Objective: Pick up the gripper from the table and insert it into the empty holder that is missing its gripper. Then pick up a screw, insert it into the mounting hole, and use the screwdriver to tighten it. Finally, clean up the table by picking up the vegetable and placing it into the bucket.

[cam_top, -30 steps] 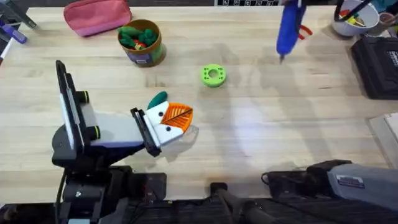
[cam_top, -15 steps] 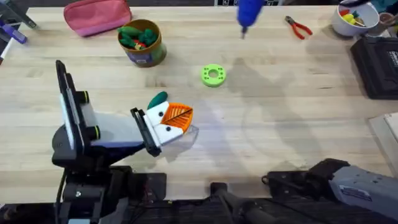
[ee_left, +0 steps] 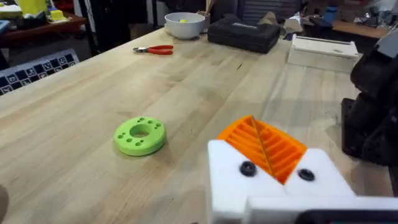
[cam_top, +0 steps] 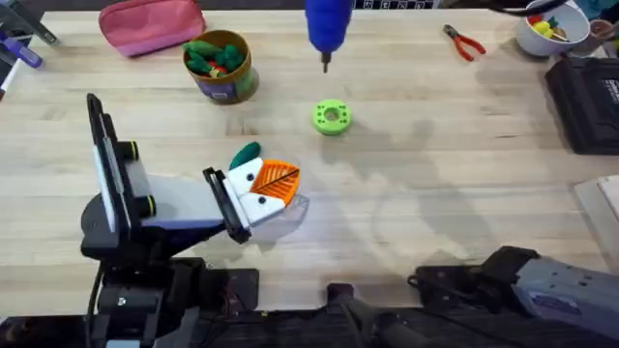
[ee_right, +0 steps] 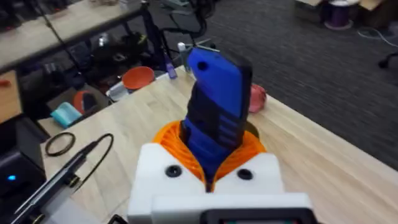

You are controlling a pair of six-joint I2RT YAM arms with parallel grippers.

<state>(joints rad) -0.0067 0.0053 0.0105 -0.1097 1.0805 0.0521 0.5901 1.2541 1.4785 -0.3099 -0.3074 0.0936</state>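
Overhead, a pale wooden table holds the scene. Low on the near left side, the left gripper rests close to the tabletop, its white fingers with orange ribbed pads pressed together with nothing seen between them. A small dark green vegetable peeks out just behind that gripper, on its far side, partly hidden by it. Whether they touch cannot be told.

Beyond the left gripper, near the table's middle, lies a bright green ring-shaped disc. In the left wrist view the same disc lies flat on the wood, off to the left of the orange pads.

Above the far edge of the table, the blue screwdriver hangs upright with its thin metal tip pointing down, just beyond the green disc and clear of it. In the right wrist view the right gripper clamps the blue screwdriver between its orange pads.

At the far left stands the yellow-tan bucket, with green and red toy vegetables inside, well apart from both grippers. A pink pouch lies just beyond it. Red-handled pliers and a white bowl sit at the far right.
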